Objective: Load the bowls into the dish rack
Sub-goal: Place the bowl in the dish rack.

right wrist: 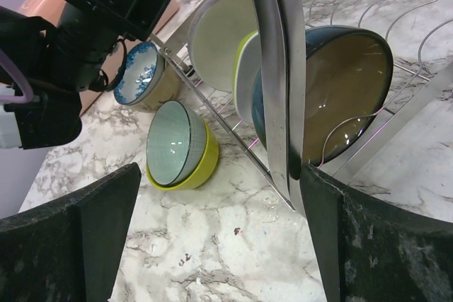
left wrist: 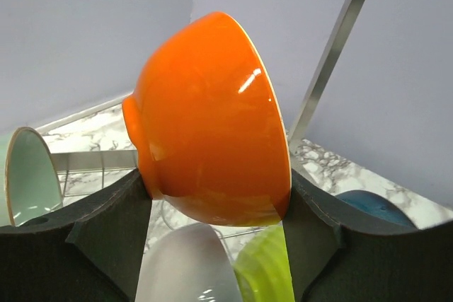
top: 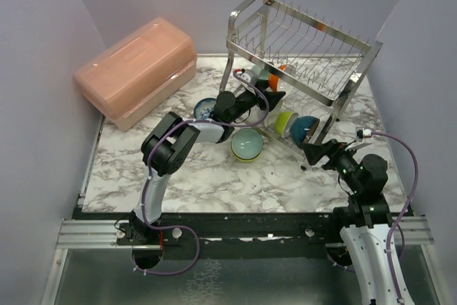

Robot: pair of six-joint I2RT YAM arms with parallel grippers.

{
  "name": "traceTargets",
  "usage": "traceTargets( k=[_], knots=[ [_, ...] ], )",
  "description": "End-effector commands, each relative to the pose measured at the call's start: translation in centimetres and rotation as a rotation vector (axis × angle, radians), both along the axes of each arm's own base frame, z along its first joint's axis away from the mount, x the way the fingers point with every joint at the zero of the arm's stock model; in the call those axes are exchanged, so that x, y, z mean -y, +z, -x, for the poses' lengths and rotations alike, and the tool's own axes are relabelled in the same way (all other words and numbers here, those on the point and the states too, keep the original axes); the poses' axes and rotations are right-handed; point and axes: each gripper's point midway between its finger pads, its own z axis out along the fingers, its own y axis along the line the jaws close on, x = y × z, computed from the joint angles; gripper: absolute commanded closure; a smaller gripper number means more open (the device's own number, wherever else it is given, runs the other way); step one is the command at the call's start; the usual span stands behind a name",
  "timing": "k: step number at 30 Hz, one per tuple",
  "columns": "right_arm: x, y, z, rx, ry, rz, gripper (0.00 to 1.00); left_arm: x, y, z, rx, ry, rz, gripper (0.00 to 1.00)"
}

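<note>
Left end effector is closed about halfway onto an orange bowl, one pad on the foot side and one on the rim side, so the bowl hangs on edge. It hangs over the lower tier of the dish rack, under the upper shelf.

Directly below it in the dish rack stand a white bowl and a lime bowl, with a teal bowl beyond them and a mint bowl on the other side. The open slot looks to be between mint and white, so I would shift towards the mint bowl before lowering. Keep the rim parallel to its neighbours and spread the pads only once the wires carry the weight. A tilted descent risks clinking the white bowl.

Right end effector gapes wide and empty at the dish rack's front post; it is best kept there.
</note>
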Motion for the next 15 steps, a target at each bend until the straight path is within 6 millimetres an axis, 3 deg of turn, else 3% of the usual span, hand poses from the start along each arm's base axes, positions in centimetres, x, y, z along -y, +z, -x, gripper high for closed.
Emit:
traceTargets(
  k=[1,15],
  knots=[
    [-0.4,-0.1,0.2,0.003,0.021,-0.001,0.01,-0.2,1.5,-1.5,0.128,0.037,0.007,1.0],
    [-0.5,0.0,0.2,0.011,0.033,0.007,0.01,0.0,-1.3,-4.9,0.183,0.13,-0.165,1.0]
  ],
)
